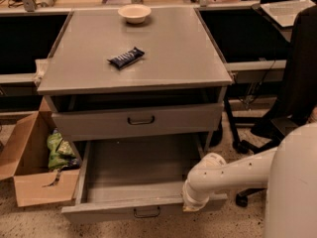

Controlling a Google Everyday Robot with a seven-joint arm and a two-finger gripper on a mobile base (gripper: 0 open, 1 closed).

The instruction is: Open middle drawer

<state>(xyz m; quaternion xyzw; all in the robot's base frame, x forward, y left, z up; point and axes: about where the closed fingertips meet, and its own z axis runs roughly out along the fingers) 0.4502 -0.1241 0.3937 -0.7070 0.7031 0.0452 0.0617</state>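
One bowl (134,13) tops the cabinet (173,48); end effector (194,205), grip unreadable, at pulled-out drawer (133,175).

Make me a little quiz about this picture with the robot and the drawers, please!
1. True or false: the middle drawer is shut.
2. What lies on the cabinet top besides the bowl? A) a snack bar B) a spoon C) a cup
3. Fill in: the gripper is at the ___ end of the middle drawer's front.
Key: 1 false, it is pulled far out; 2 A; 3 right.
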